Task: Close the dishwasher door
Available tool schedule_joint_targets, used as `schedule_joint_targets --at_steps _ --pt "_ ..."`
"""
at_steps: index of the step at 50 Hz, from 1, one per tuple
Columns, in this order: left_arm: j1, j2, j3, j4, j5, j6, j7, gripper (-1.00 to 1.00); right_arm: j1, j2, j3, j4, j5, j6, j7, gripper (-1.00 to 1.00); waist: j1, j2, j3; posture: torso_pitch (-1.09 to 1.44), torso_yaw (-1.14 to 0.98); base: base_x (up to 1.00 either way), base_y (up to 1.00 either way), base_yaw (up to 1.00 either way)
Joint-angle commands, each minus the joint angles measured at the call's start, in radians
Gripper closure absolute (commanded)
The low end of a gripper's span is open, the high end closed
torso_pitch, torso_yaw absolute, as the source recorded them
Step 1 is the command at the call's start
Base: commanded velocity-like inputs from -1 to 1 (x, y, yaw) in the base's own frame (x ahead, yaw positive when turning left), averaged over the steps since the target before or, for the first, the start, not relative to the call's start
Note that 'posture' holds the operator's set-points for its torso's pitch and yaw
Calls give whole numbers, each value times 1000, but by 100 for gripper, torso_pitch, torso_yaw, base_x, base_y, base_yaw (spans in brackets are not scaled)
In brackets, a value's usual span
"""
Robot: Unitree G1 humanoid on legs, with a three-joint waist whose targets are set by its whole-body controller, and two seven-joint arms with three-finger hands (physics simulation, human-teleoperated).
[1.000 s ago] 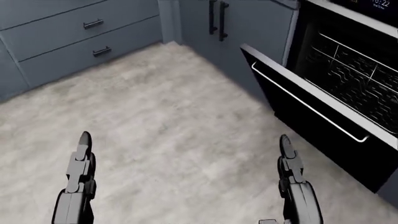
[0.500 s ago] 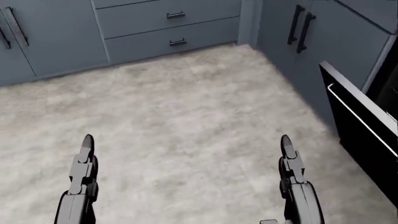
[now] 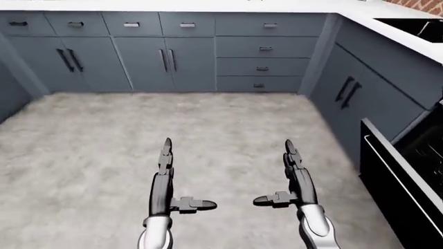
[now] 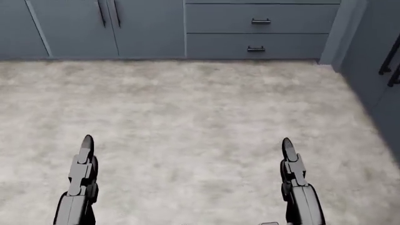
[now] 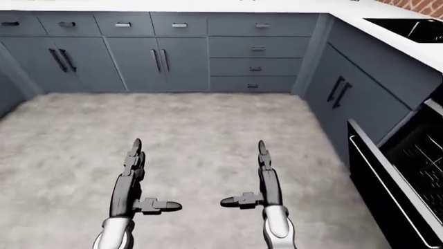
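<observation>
The robot is on its way, not yet at work on the door [image 5: 388,181]: this black panel with a long pale bar handle hangs half open at the right edge of both eye views, and the head view shows none of it, only floor [image 4: 187,117] and cabinets. Behind the door, the right-eye view shows the wire rack [image 5: 422,161] inside the cavity; whether anything sits in it cannot be told, since only thin wires show against black. Both hands are held out low over the floor and well apart from the door. The left hand [image 3: 166,179] has its fingers stretched straight and thumb out sideways, wide and empty; the right hand [image 3: 294,179] mirrors it, also wide and holding nothing. As a judgement, the step in hand is the approach. The next move calls for turning and stepping toward the view's right until the door lies within reach, then bringing the right hand under or against the panel's outer face near the handle and pushing it up and in. The grey cabinets [image 3: 166,57] along the top are all shut, and a white counter [image 3: 388,28] runs above them
</observation>
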Motion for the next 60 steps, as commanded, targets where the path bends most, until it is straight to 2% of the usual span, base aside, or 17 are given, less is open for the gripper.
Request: schedule_joint_targets --at_steps 1,7,10,15,24,27,29,30,33,42,43,47,51,53,55,56,60 --pt "-15 6 17 -53 -1 -32 7 -100 -19 5 16 -50 1 -31 2 -100 6 2 -15 0 0 0 0 59" --pt "-10 5 16 -61 1 -31 7 -100 -24 7 20 -63 -17 -3 -18 -100 -18 60 -5 0 0 0 0 29" --pt "-9 4 15 -64 1 -31 7 -100 -20 6 18 -70 -15 5 -16 -100 -28 130 -23 0 0 0 0 0" --pt "-5 4 11 -68 5 -31 9 -100 -15 6 19 -84 -9 16 -9 -100 -16 78 -23 0 0 0 0 0" --pt "-4 4 8 -66 4 -33 10 -100 -14 8 23 -94 -16 25 -13 -100 12 87 -24 0 0 0 -22 0" --pt "-2 4 8 -69 5 -33 10 -100 -11 8 26 -101 -20 30 -14 -100 13 44 -18 0 0 0 -24 0" --pt "-2 4 8 -69 4 -33 10 -100 -11 8 26 -103 -20 32 -13 -100 3 -34 -39 0 0 0 -25 0" --pt "-1 5 9 -71 3 -32 10 -100 -10 8 26 -104 -18 33 -13 -100 -4 24 -22 0 0 0 -25 0" --pt "-1 5 11 -75 2 -30 9 -100 -11 8 26 -102 -19 31 -13 -100 -1 30 -19 0 0 0 -27 0" --pt "-2 5 12 -83 1 -25 7 -100 -15 8 27 -96 -22 32 -13 -100 14 159 -6 0 0 0 -29 0" --pt "-1 5 13 -83 0 -25 7 -100 -14 7 27 -99 -22 34 -13 -100 26 120 -3 0 0 0 -29 0" --pt "1 5 14 -88 -1 -24 6 -100 -15 7 27 -99 -22 34 -12 -100 18 131 -19 0 0 0 -29 0" --pt "4 5 14 -92 -1 -24 5 -100 -10 9 28 -103 -23 35 -13 -100 21 86 -12 0 0 0 -29 0" --pt "5 5 15 -95 -2 -22 4 -100 -9 8 28 -106 -23 36 -13 -100 21 47 -14 0 0 0 -29 0" --pt "5 5 16 -96 -2 -21 4 -100 -9 7 27 -106 -22 36 -12 -100 10 -35 -37 0 0 0 -29 0" --pt "5 5 15 -96 -2 -21 4 -100 -6 8 27 -112 -22 39 -12 -100 3 21 -21 0 0 0 -29 0" --pt "3 5 14 -91 -1 -22 5 -100 -7 9 29 -112 -23 42 -13 -100 4 37 -18 0 0 0 -29 0"
